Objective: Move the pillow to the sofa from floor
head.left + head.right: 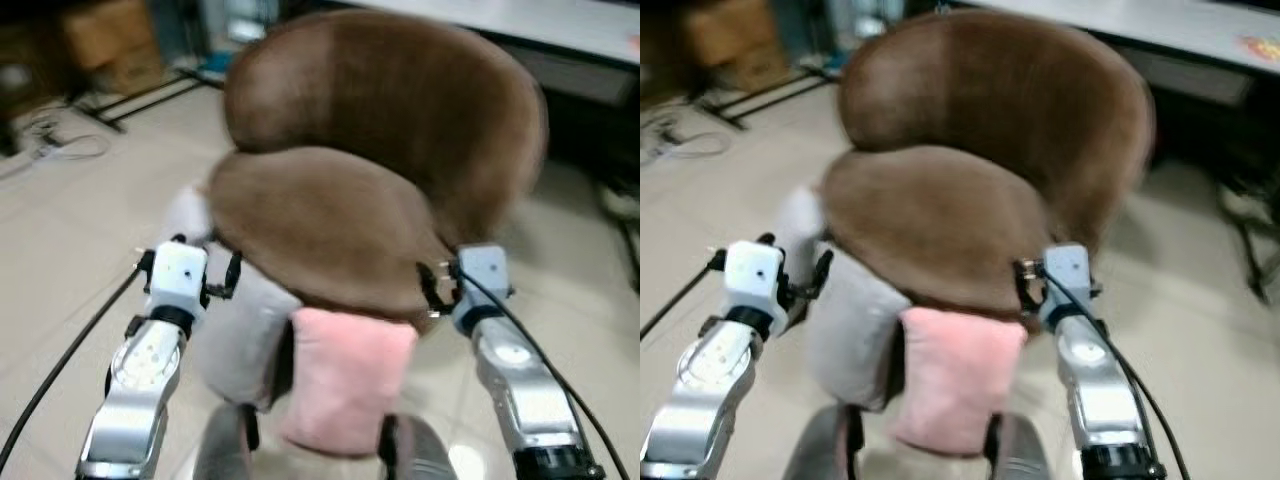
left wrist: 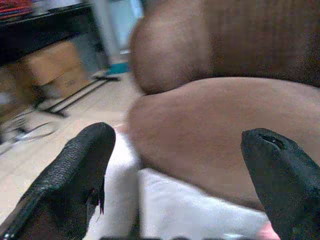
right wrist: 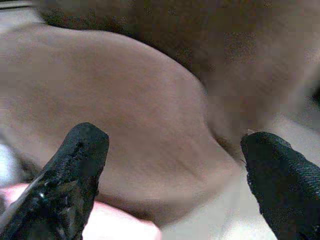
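Note:
A pink pillow point(image 1: 345, 375) and a pale grey-white pillow point(image 1: 240, 335) stand on the floor, leaning against the front of the round brown sofa chair point(image 1: 390, 110). My left gripper point(image 2: 180, 165) is raised at the left edge of the brown seat cushion point(image 1: 320, 230), above the white pillow point(image 2: 190, 210); its fingers point(image 2: 75, 170) are open and hold nothing. At the cushion's right edge my right gripper point(image 3: 175, 165) is also open and holds nothing, with a corner of the pink pillow point(image 3: 120, 225) below it. The picture is slightly blurred.
Cardboard boxes point(image 1: 105, 35), black stand legs point(image 1: 140, 100) and loose cables point(image 1: 60, 140) lie at the far left on the tiled floor. A white tabletop point(image 1: 560, 25) runs behind the chair at the right. Bare floor point(image 1: 60, 250) shows on both sides.

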